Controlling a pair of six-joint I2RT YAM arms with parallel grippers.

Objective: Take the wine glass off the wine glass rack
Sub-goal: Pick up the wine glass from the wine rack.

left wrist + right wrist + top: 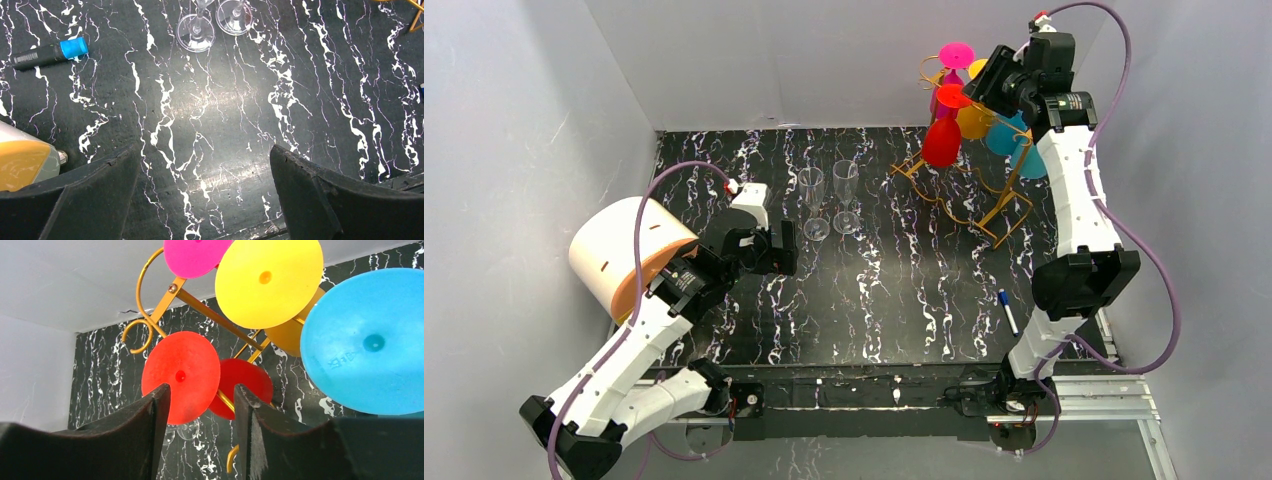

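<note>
Red wine glass hangs on the rack; right gripper, jaws apart, reaches in and must squeeze next

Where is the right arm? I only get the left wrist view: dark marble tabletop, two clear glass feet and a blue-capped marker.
Observer: The right gripper is raised at the top of the wine glass rack, at the far right of the table.
Operator: What hangs on it?
Observer: Coloured glasses, upside down; the red wine glass shows its foot to the right wrist camera.
Operator: Gripped?
Observer: No. The fingers stand apart, and the red foot's lower edge shows in the gap between them.
</note>
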